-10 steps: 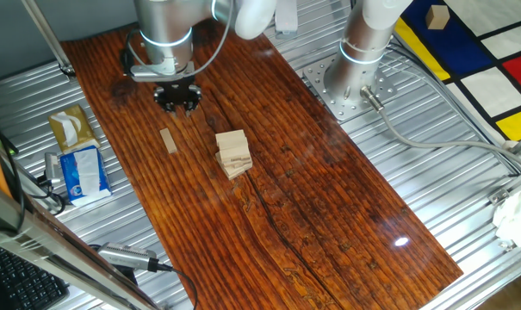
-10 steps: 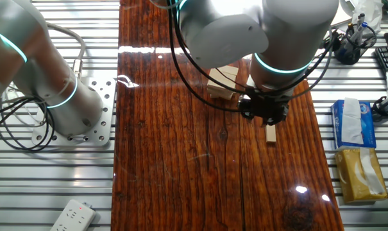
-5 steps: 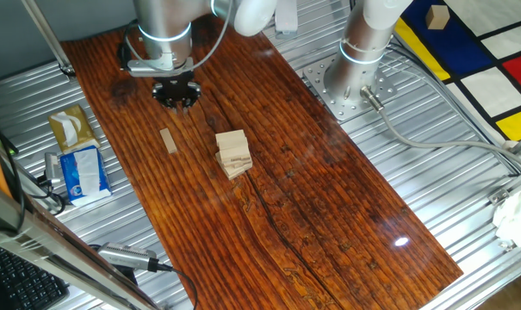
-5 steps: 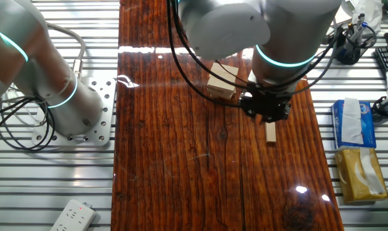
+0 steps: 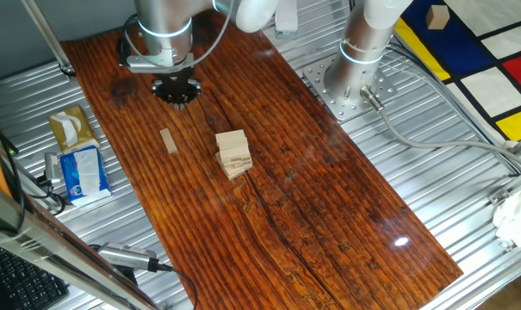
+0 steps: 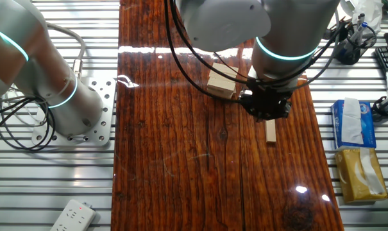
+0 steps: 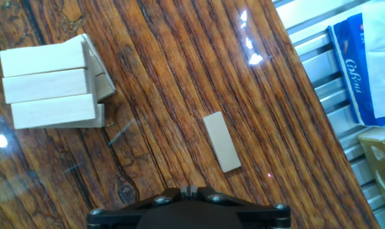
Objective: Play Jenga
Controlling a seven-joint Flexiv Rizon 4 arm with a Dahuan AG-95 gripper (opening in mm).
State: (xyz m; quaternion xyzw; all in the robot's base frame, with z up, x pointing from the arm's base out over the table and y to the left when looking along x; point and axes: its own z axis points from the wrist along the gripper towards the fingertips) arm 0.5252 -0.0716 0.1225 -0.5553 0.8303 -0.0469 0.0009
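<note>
The Jenga tower (image 5: 232,153) of pale tan wooden blocks stands on the dark wooden table; it also shows in the other fixed view (image 6: 222,81) and at the upper left of the hand view (image 7: 51,84). One thin loose block (image 5: 168,140) lies flat on the table beside it, seen also in the other fixed view (image 6: 270,131) and the hand view (image 7: 221,142). My gripper (image 5: 176,91) hangs above the table, apart from both the loose block and the tower. Its jaws are pressed together with nothing between them (image 7: 187,190).
A blue-and-white tissue packet (image 5: 81,171) and a tan packet (image 5: 71,128) lie on the metal surface beside the table. A second robot base (image 5: 350,73) stands off the table's other side. A lone wooden cube (image 5: 437,16) sits far off on the coloured mat.
My gripper has risen. The loose block and the tower have not moved.
</note>
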